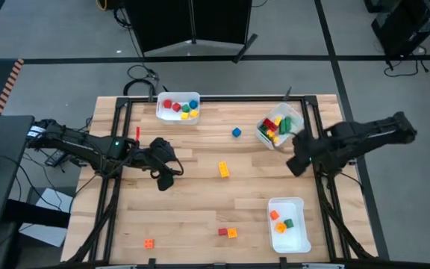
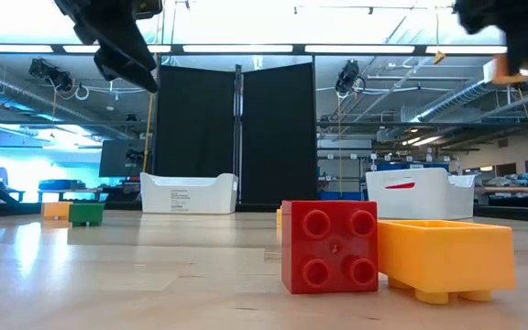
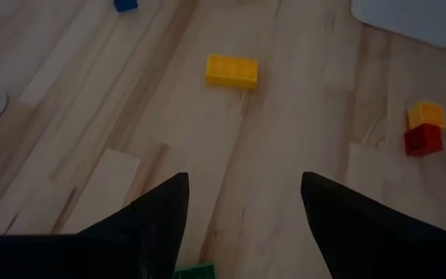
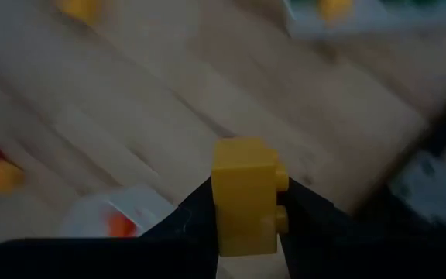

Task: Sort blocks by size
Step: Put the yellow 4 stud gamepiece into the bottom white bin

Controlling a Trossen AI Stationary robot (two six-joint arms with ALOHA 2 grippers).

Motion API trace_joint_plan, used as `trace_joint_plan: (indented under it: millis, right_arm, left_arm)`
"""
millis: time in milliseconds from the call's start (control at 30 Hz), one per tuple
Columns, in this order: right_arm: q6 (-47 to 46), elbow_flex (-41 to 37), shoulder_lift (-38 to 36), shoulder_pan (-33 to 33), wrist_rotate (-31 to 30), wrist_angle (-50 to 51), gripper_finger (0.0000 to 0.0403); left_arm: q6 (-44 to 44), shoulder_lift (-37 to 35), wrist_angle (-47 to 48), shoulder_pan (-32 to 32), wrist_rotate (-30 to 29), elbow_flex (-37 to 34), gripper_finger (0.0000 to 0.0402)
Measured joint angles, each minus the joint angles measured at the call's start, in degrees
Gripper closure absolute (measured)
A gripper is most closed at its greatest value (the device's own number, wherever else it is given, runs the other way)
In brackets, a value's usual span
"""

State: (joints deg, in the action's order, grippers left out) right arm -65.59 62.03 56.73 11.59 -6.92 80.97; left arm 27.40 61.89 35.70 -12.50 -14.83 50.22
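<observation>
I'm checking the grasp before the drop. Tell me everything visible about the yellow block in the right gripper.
The yellow block is a small, glossy plastic-looking brick with rounded studs bulging on one side. It stands pinched between the two dark fingers of the right gripper, lifted clear of the wooden table, touching only those fingers. Its lower part is in plain view in front of them.

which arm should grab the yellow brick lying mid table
Left. The left gripper is open and empty, with the yellow brick just ahead; the right gripper already holds a yellow block.

Three bins [image 1: 178,106] along table [image 1: 200,217] edges, blocks [image 1: 223,169] scattered between
</observation>
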Motion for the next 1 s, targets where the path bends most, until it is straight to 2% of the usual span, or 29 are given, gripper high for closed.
trace_joint_plan:
  millis: [133,367,467,767,1000]
  right_arm:
    - [-9.95,-0.78,1.34,9.55,0.33,4.91,0.0293]
    - [-20.45,-1.12,6.99,24.43,1.92,3.42,0.0293]
    - [-21.61,-1.12,10.20,30.25,2.29,1.40,0.0293]
    - [-11.31,-1.12,17.73,45.94,1.74,-5.58,0.0292]
    - [0.83,-2.06,21.33,49.79,1.48,-10.67,0.0292]
  left_arm:
    - [0.08,0.00,-1.20,0.01,0.00,0.00,0.0143]
    - [0.24,0.00,-3.84,0.01,0.00,0.00,0.0143]
    - [0.26,0.00,-5.13,-0.01,0.00,0.00,0.0143]
    - [0.27,0.00,-7.48,0.00,0.00,0.00,0.0143]
    - [0.29,0.00,-9.01,-0.01,0.00,0.00,0.0143]
